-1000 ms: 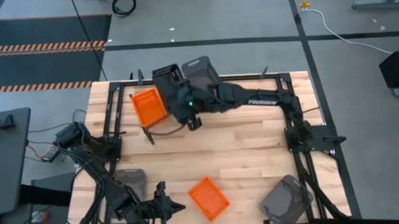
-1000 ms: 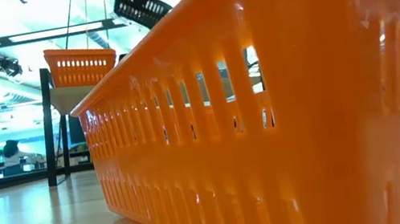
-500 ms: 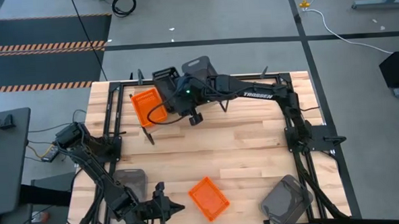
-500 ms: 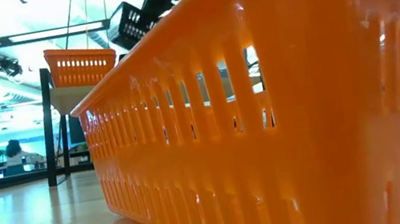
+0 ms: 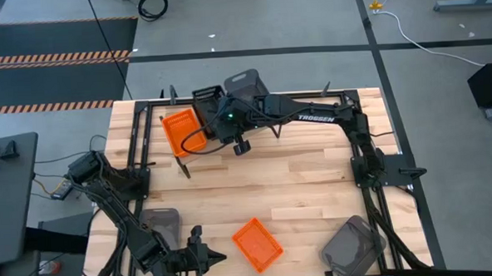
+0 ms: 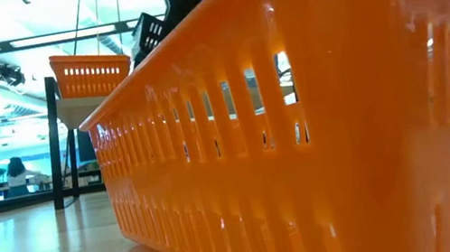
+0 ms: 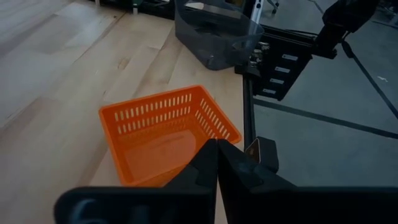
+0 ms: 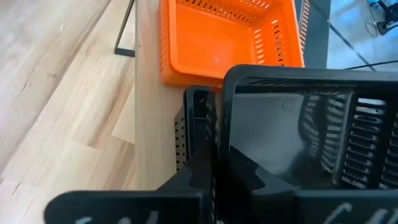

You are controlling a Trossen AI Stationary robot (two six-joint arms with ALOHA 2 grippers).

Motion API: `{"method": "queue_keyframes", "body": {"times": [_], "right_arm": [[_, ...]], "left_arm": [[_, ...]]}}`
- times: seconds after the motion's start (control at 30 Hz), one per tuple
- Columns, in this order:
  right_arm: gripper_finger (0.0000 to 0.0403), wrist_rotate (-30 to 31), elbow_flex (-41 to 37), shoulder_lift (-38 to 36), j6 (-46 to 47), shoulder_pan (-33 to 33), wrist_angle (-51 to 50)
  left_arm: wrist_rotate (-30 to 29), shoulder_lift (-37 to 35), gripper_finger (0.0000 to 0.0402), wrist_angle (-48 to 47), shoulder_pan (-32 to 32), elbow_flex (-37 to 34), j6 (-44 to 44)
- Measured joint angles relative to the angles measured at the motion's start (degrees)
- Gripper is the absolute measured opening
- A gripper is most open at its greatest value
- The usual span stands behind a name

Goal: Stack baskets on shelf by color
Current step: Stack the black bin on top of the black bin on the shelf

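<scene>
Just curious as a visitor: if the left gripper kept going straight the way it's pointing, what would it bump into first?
Probably the orange basket lying on the table just ahead of the left gripper; a grey basket sits farther beyond, though depth is hard to judge.

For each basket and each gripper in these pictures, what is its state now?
Black basket: on the shelf, rim between the right gripper fingers.
Orange basket on shelf: upright, empty.
Orange basket on table: upright, empty.
Grey basket on shelf: upright.
Two grey baskets on table: not stacked.
Left gripper: shut, empty.
</scene>
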Motion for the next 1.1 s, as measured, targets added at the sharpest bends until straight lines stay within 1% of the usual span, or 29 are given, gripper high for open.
{"method": "queue_keyframes", "body": {"times": [0.3,0.57,0.67,0.8,0.93,1.1], "right_arm": [[0.0062,0.0,0.0,0.0,0.1,0.0,0.0],[0.0117,1.0,0.0,0.0,0.3,-0.4,0.0],[0.0139,2.4,0.0,0.0,1.6,-0.7,0.0],[0.0162,2.6,0.0,0.0,3.2,-1.2,0.0],[0.0169,2.6,0.0,0.0,3.2,-1.4,0.0],[0.0158,2.5,-1.6,-0.1,3.2,-1.3,0.7]], "left_arm": [[0.0,0.0,0.002,0.0,0.0,0.0,0.0],[0.0,0.0,0.0012,0.0,0.0,0.0,0.0],[0.0,0.0,0.0015,0.0,0.0,0.0,0.0],[0.0,0.0,0.002,0.0,0.0,0.0,0.0],[0.0,0.0,0.0016,0.0,0.0,0.0,-0.1],[0.0,0.0,0.0013,0.0,0.0,0.0,-0.1]]}}
